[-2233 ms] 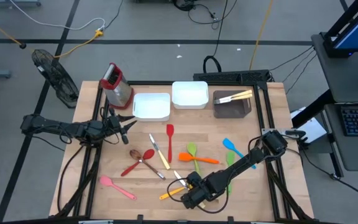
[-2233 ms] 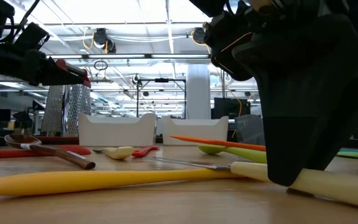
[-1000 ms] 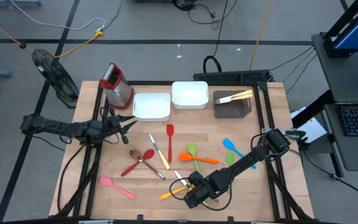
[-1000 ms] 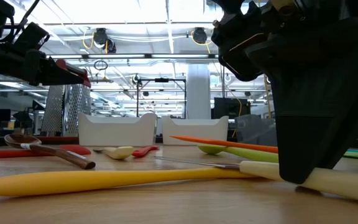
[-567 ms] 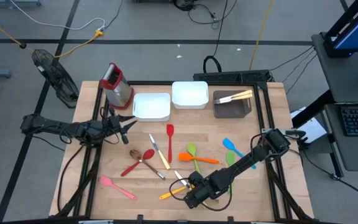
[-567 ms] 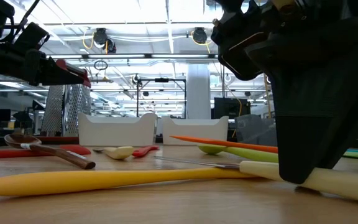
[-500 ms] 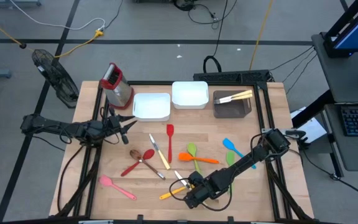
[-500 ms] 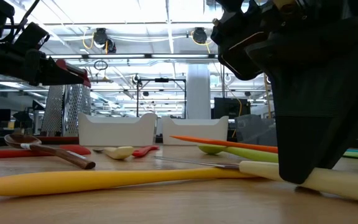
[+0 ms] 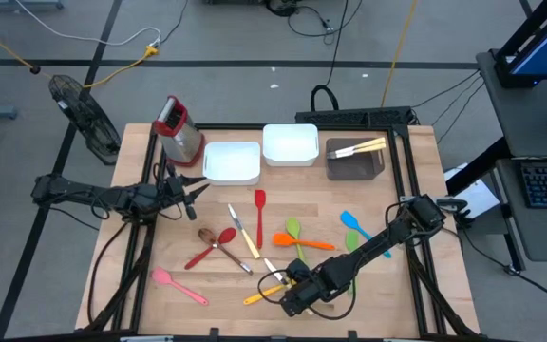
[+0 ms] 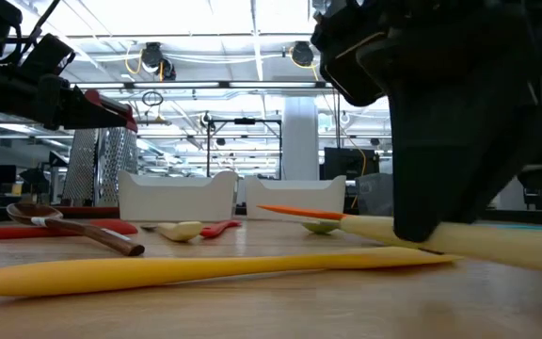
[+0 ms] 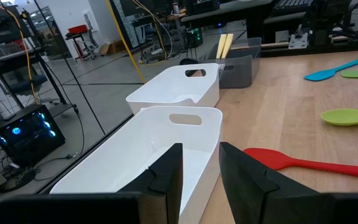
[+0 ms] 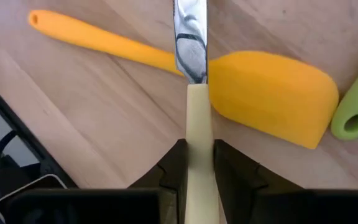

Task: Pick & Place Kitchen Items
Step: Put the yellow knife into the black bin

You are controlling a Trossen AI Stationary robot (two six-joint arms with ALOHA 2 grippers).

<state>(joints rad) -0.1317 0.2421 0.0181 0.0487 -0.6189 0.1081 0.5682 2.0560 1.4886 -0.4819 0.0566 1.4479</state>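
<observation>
Kitchen utensils lie scattered over the lower half of the wooden table [image 9: 402, 204]. Nearest the bottom edge of the high view, the right gripper [image 9: 291, 285] is clamped on the pale handle of a steel knife [image 12: 192, 93]; the wrist view shows both dark fingers pressed against the handle with the blade pointing away, over a yellow silicone spatula [image 12: 241, 99] that lies flat on the wood. In the low view the knife handle sits slightly off the surface, tilted, just above the yellow spatula. A pink spatula [image 9: 179, 285] lies at lower left, a red spoon [image 9: 207, 249] and a brown spoon [image 9: 221, 245] cross near the centre, and an orange spatula [image 9: 302, 242], a green spoon [image 9: 294, 231] and a blue spatula [image 9: 352, 224] lie to the right. At centre left, the left gripper [image 9: 190, 193] hovers with its fingers slightly parted, holding nothing. Farther up stand two white rectangular trays [image 9: 231, 161], a dark tray [image 9: 354, 163] and a red-topped metal box [image 9: 177, 128].
</observation>
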